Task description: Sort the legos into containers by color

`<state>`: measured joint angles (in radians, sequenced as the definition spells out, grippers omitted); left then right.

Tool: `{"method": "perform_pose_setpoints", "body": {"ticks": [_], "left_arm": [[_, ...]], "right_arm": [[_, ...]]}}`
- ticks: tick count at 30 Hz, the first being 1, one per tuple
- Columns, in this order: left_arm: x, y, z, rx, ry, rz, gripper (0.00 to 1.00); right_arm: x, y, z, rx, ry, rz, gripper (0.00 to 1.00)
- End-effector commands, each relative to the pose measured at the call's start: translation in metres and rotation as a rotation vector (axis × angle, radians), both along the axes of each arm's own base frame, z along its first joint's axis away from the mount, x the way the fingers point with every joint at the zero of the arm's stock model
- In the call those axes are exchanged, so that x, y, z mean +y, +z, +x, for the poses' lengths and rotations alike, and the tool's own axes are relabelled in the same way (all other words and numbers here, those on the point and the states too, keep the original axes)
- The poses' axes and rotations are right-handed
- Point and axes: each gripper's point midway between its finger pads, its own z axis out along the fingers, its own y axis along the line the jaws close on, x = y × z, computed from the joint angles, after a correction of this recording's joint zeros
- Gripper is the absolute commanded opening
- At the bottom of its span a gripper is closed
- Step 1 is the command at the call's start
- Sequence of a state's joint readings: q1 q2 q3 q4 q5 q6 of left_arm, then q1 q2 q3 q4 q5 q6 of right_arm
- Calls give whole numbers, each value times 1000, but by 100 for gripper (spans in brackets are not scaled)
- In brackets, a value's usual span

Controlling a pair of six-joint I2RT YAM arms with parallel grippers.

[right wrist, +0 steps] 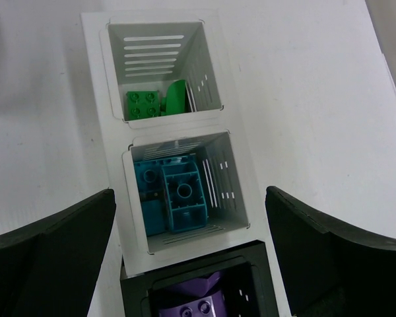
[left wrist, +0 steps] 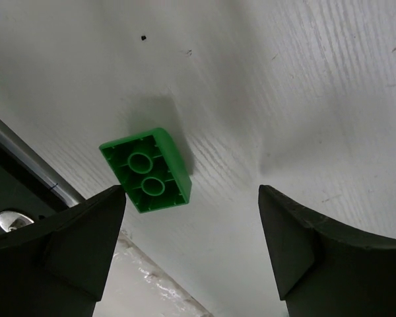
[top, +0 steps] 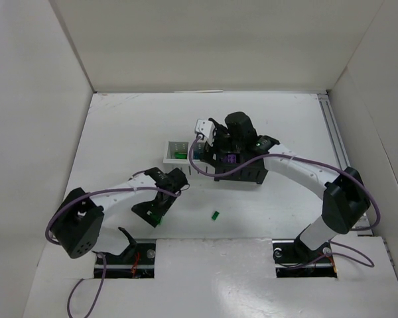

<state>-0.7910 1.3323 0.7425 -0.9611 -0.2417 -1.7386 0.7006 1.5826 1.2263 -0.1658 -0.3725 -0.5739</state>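
Legos lie partly sorted and partly loose on the table [top: 119, 132]. The white container [right wrist: 102, 79] sits mid-table and has two compartments. One holds green legos [right wrist: 143, 104], a studded square with a curved piece beside it. The next holds teal bricks [right wrist: 183, 193], packed close together. A black container [right wrist: 135, 290] butts against the white container at the end away from the green compartment, and it holds a purple piece [right wrist: 199, 302] (only its top shows in the right wrist view).

The right gripper [right wrist: 190, 198] hovers above the white container with its jaws spread wide and empty.

Well apart from the white container, toward the arm bases, the left gripper [left wrist: 204, 211] is down at the table. Its jaws stand wide, one on either side of a green brick [left wrist: 148, 173]. That brick lies with its hollow underside up, showing two round tubes. It is nearer to one finger than the other, and neither finger appears to touch it.

A loose green piece [top: 215, 215] also lies on the table, on the same near side of the white container and well apart from it.
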Motion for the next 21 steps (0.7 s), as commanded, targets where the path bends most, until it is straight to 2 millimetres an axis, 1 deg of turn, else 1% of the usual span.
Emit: {"method": "perform_pose_setpoints", "body": {"ticks": [1, 2, 4, 5, 10, 11, 12, 13, 14, 15, 17, 18, 21], "left_arm": [[10, 7, 3, -11, 21, 75, 77], [9, 9, 7, -28, 28, 74, 73], [13, 10, 9, -42, 46, 92, 67], [12, 12, 12, -55, 46, 92, 67], [15, 12, 16, -72, 49, 116, 67], [18, 12, 19, -91, 55, 128, 67], [19, 13, 20, -98, 53, 135, 67], [17, 15, 22, -104, 54, 128, 67], [11, 14, 27, -115, 12, 107, 67], [5, 13, 28, -113, -3, 83, 67], [6, 1, 19, -80, -9, 69, 67], [0, -7, 17, -69, 6, 39, 66], [-2, -17, 13, -58, 10, 10, 62]], "right_arm": [[3, 19, -2, -32, 21, 60, 99], [0, 19, 1, -32, 12, 59, 99], [1, 20, 0, -30, 20, 63, 99], [-3, 20, 4, -30, 10, 63, 99], [-4, 20, 4, -17, 13, 73, 99], [-3, 16, 5, -10, 13, 67, 99], [-2, 16, 3, -7, 21, 70, 99], [-5, 16, 6, -7, 12, 70, 99], [-5, 16, 5, -5, 19, 73, 99], [-4, 12, 6, 3, 19, 68, 99], [-7, 12, 8, 6, 18, 72, 99], [-7, 12, 8, 6, 18, 72, 99], [-6, 17, 9, -2, 18, 77, 99]]}}
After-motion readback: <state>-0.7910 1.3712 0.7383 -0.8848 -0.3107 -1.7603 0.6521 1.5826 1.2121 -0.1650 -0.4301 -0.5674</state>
